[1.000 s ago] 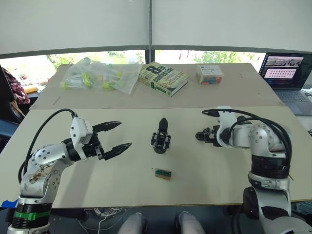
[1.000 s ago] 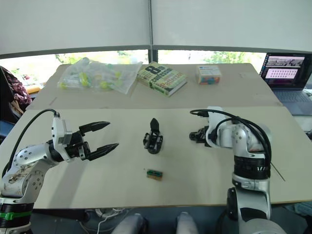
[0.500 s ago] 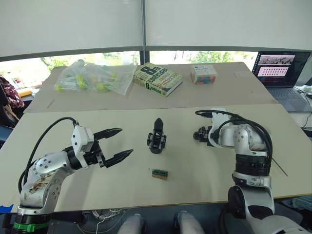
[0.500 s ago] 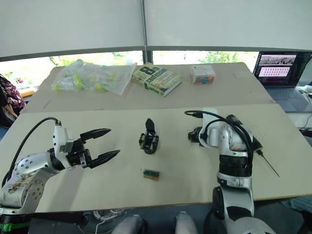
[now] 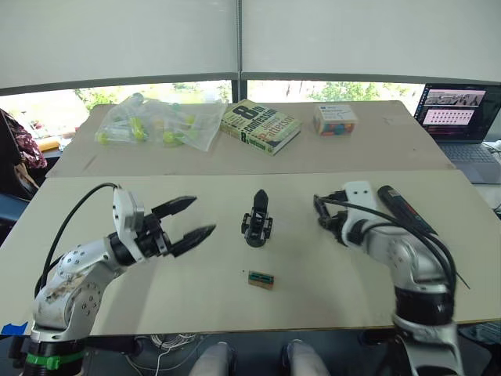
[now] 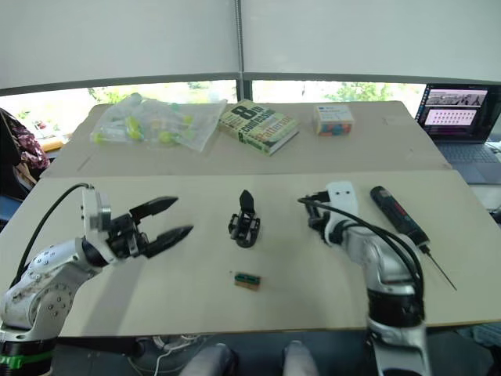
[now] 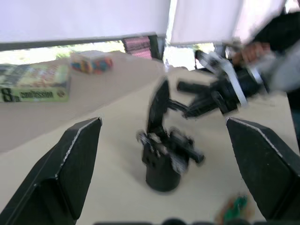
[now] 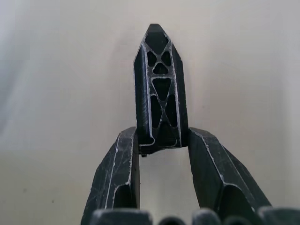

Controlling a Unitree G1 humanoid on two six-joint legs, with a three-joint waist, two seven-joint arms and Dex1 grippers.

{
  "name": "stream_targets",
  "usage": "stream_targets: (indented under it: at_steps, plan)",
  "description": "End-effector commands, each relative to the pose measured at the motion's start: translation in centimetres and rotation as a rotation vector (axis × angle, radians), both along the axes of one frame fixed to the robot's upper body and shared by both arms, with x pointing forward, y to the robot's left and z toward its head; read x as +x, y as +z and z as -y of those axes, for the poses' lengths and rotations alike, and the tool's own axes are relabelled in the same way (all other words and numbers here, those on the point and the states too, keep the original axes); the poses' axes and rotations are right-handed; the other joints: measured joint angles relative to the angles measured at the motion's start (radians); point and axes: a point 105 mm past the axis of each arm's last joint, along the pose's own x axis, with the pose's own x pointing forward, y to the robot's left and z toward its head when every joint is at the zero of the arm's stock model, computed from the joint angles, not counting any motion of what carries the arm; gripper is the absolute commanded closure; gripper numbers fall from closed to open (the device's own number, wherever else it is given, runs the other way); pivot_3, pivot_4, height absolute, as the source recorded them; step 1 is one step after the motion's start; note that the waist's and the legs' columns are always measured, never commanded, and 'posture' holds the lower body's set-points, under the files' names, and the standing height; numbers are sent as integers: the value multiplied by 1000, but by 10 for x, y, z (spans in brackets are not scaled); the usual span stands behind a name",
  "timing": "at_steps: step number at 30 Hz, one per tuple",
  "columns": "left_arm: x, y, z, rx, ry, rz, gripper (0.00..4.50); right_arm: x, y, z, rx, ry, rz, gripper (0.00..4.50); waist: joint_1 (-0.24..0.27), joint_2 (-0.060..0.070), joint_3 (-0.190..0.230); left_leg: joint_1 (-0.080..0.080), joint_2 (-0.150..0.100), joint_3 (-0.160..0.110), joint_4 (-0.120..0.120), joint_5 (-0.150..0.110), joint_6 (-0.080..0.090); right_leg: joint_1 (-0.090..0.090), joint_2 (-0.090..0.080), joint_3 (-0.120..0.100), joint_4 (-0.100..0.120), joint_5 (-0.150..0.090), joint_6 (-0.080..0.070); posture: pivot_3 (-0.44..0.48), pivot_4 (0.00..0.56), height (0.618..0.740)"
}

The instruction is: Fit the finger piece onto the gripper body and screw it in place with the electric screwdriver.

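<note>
Gripping, right gripper: clamped small black lattice-ribbed pointed plastic finger piece.
Left gripper: spread wide, empty.
Chunky black gripper body: upright between both.
Long black pen-shaped electric screwdriver: flat on table.

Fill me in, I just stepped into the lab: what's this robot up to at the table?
It is assembling a small gripper. The right gripper holds the finger piece pinched between its jaws, above the table. The gripper body stands upright mid-table, not yet fitted. The left gripper hovers with its jaws open beside it, holding nothing. The electric screwdriver lies untouched on the table at the robot's right, and a small green-and-tan block lies nearer the robot.
</note>
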Motion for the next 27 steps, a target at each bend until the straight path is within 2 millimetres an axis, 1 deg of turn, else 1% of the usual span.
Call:
stream_targets:
  at_steps: [1,3,5,8,12,17,21,24,27]
  plan:
    - [7,30,8,-131,26,-1,0,-11,70,-17,-62,132,436,3410,-11,-1,0,0,0,0,0,0,0,0,0,0,-1,0,2,0,150,740]
    - [15,41,17,-229,13,-50,0,-26,98,-36,-74,234,658,3410,-21,-1,0,1,0,1,0,0,-1,0,1,2,0,0,2,0,150,740]
    - [21,52,24,-295,-1,-74,0,-37,112,-58,-98,327,795,3410,-24,-1,0,1,1,1,-1,1,-1,0,2,3,0,0,1,0,150,740]
    - [24,67,38,-347,-31,-78,0,-42,118,-80,-96,394,861,3410,-24,-2,0,2,2,1,-1,1,-3,-1,4,4,0,5,-7,0,150,740]
    - [27,73,56,-363,-73,-76,0,-45,114,-103,-131,478,883,3410,-12,-2,0,1,2,1,-1,2,-4,-1,4,4,-1,6,-8,0,150,740]
    - [31,74,73,-388,-107,-81,0,-42,110,-111,-157,509,874,3410,-4,-2,0,1,1,1,-1,2,-4,0,4,4,-2,7,-9,0,150,740]
    - [34,77,80,-425,-121,-78,0,-42,108,-116,-188,541,874,3410,-5,-2,1,1,1,1,-1,2,-4,-1,5,4,-2,7,-9,0,150,740]
    - [34,79,81,-442,-127,-73,0,-42,108,-117,-205,554,882,3410,-10,-2,1,1,1,1,-2,2,-4,-1,5,5,-2,7,-9,0,150,740]
    - [33,80,83,-460,-143,-73,865,-44,105,-120,-216,573,885,3410,-11,-2,1,1,2,2,-2,2,-4,-1,5,5,-2,7,-9,0,150,740]
